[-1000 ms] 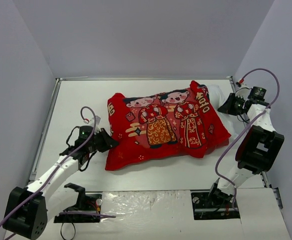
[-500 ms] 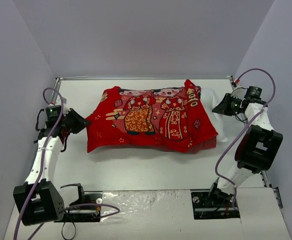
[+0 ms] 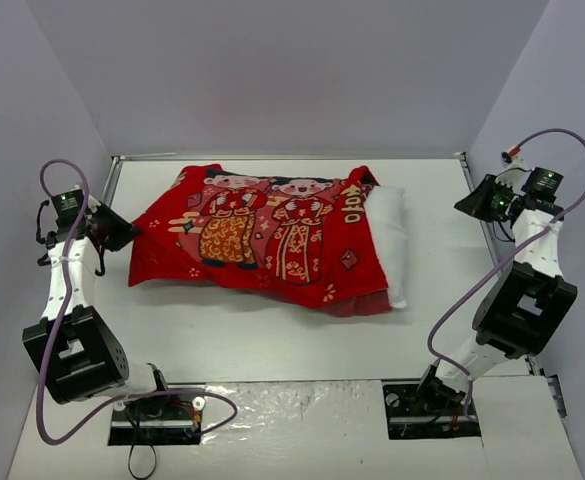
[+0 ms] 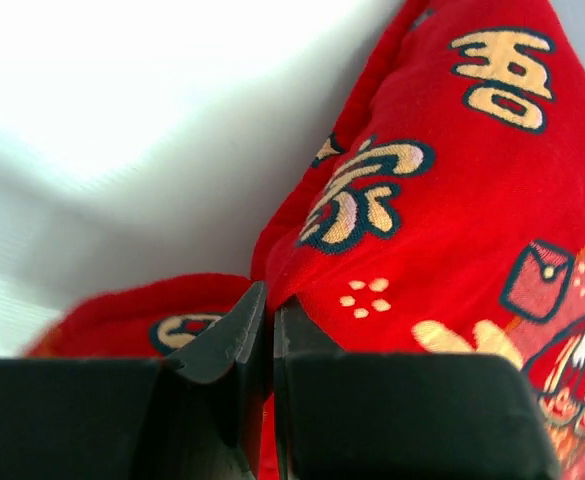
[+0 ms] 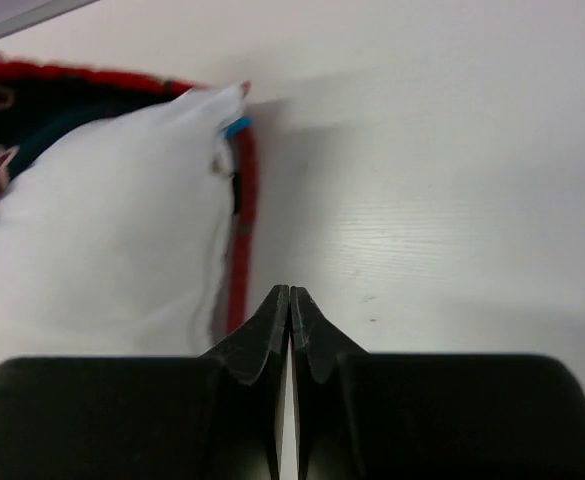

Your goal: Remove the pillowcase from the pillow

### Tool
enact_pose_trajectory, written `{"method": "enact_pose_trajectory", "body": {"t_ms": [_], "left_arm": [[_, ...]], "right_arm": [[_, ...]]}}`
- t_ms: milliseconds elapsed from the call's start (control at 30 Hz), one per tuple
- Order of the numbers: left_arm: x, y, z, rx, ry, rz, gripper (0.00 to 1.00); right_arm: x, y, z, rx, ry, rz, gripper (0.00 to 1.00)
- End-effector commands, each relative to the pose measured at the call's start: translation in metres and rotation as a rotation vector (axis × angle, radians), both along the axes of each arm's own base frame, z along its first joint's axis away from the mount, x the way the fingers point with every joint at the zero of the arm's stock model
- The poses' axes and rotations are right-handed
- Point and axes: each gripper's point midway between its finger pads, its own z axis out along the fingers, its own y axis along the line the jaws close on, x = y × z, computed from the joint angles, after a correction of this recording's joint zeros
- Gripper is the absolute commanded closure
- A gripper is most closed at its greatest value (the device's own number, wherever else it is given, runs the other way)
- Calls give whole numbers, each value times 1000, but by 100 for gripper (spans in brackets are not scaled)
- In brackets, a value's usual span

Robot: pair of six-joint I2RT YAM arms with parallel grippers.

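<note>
Top external, pillowcase (image 3: pixel 262 235) partly off pillow (image 3: pixel 393 243) (white end bared), left jaws pinching its left edge; right jaws closed — empty

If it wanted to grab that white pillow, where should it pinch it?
The plump white fabric pillow shows only its right end, poking out of the red printed pillowcase. That bare, soft end looks the best part to pinch, coming from the right, where the right pincer sits shut.

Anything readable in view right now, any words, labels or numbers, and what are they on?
On the pillowcase, gold characters: Latin letters, stylised and skewed; cannot read them surely.
On the pillow, blue tag: too small to read.
No other text, brand or number shows.
</note>
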Motion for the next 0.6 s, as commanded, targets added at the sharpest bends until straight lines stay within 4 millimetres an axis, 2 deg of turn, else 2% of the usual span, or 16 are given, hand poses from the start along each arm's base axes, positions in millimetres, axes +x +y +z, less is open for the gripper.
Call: {"method": "enact_pose_trajectory", "body": {"t_ms": [0,67,100,133,167,200,233,267,300,333,367,400,433,500,533,567], "left_arm": [[17,52,32,158,-99,138,98],[25,42,31,103,-139,116,97],[29,35,31,80,-159,98,94],[32,28,33,61,-178,74,71],[35,14,39,42,-204,24,58],[35,8,46,50,-220,-2,46],[35,3,53,62,-234,-26,33],[33,-3,60,84,-250,-60,29],[33,-8,74,107,-274,-81,25],[24,-11,82,148,-271,-97,23],[21,-13,91,172,-274,-105,22],[17,-24,112,207,-311,-129,21],[10,-30,115,232,-301,-145,21],[-3,-55,136,266,-354,-166,18],[-10,-66,134,238,-355,-162,17],[-17,-76,134,226,-359,-168,16]], "right_arm": [[11,-11,49,-127,-172,4,100],[8,15,45,-127,-198,130,100],[2,50,52,-88,-240,279,99],[-2,64,53,-163,-292,393,89],[-13,79,51,-170,-276,459,63],[-20,102,62,-221,-318,539,52],[-25,112,66,-263,-341,583,43],[-30,120,70,-326,-383,642,37],[-40,129,83,-379,-434,678,26],[-49,146,80,-444,-455,756,21],[-56,156,81,-487,-470,804,20],[-67,166,85,-525,-487,839,19],[-80,185,73,-550,-450,900,19],[-97,198,66,-556,-416,916,18],[-109,205,50,-556,-371,938,17],[-117,206,50,-550,-361,924,17]]}}
